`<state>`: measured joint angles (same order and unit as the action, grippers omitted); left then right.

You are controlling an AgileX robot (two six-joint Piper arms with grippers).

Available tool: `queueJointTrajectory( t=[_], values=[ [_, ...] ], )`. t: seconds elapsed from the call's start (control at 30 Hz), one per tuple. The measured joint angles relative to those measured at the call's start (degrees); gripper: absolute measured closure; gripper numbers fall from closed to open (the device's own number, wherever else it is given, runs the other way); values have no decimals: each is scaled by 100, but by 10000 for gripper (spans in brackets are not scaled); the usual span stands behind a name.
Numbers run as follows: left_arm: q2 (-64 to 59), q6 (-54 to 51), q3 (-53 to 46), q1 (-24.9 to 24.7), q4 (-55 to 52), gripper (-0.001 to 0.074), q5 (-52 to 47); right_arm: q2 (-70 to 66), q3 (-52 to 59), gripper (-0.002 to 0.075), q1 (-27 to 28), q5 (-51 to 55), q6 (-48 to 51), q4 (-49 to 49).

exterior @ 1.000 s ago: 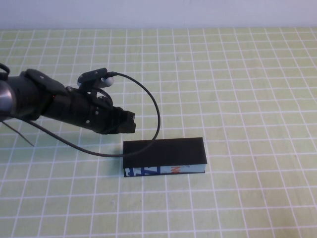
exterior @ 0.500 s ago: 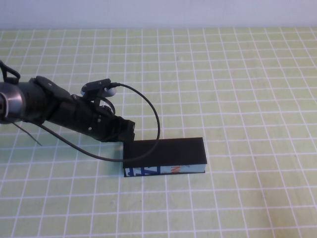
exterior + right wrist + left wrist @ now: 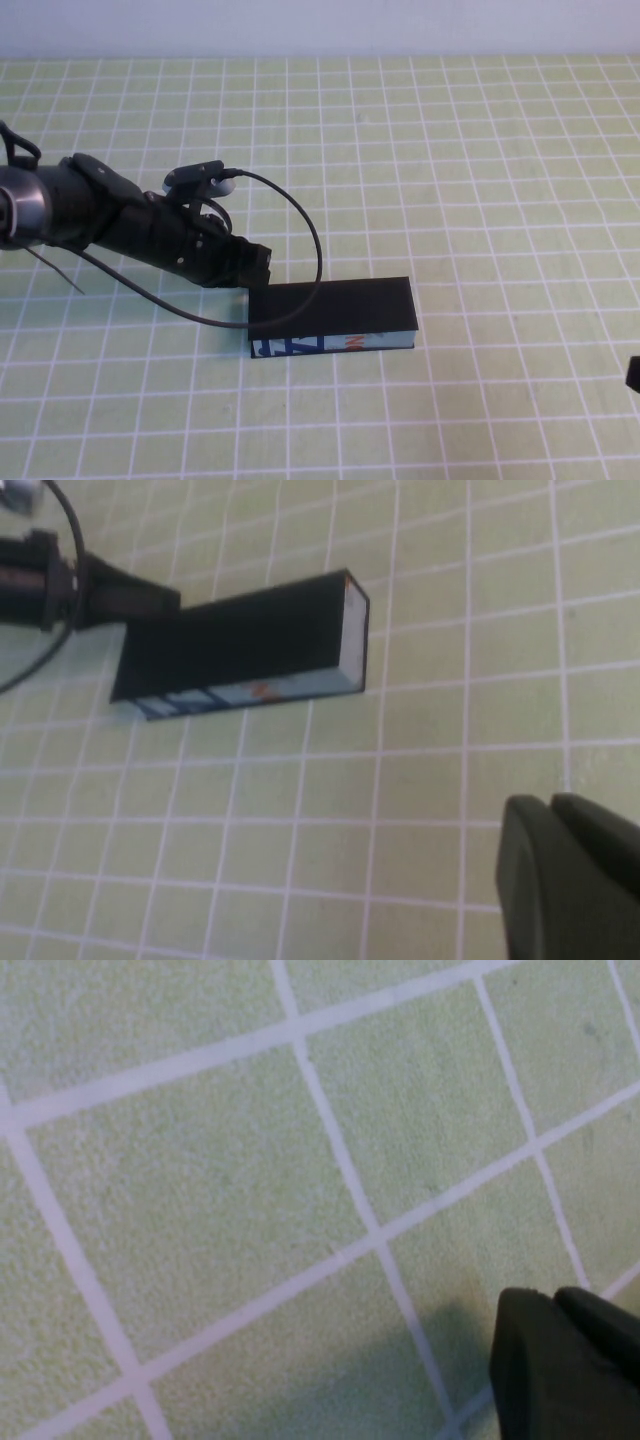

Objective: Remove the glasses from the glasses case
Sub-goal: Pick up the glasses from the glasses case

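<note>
On the tabletop (image 3: 480, 180) I see the closed glasses case (image 3: 331, 303); left gripper (image 3: 262, 262) at its back-left corner, right gripper (image 3: 634, 372) at the right edge, grips unreadable.

The glasses case (image 3: 331, 316) has its lid down, so whatever's inside it is completely hidden. The left end effector (image 3: 262, 268) sits right at the case's far-left corner, and its tip blends into the black lid, so the fingers can't be made out. In its own wrist view only a dark blurry corner of it (image 3: 570, 1365) shows, cut by the edge. The right end effector (image 3: 633, 372) is well off to the case's right, just a sliver at the frame edge, also cropped in its wrist view (image 3: 570, 875).
</note>
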<state>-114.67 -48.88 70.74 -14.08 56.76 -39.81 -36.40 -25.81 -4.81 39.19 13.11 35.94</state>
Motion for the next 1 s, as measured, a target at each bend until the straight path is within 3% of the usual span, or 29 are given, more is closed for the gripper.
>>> queueJointTrajectory(
  t=[0.17,0.27,0.57,0.77,0.87,1.0],
  values=[
    [0,0,0,0,-34,739,0,-1628,-872,743,-59,387,962,279],
    [0,0,0,0,-34,739,0,-2534,-1403,743,-452,365,1278,402],
    [0,0,0,0,-43,739,0,-4404,-2930,743,-2835,-244,1395,-665],
    [0,0,0,0,-43,739,0,-5226,-3672,741,-3802,-373,1823,-2090],
    [0,0,0,0,-43,739,0,-5603,-3953,706,-4009,-373,2301,-2290],
    [0,0,0,0,-46,739,0,-6092,-4261,578,-4061,-421,2705,-2534]
  ],
)
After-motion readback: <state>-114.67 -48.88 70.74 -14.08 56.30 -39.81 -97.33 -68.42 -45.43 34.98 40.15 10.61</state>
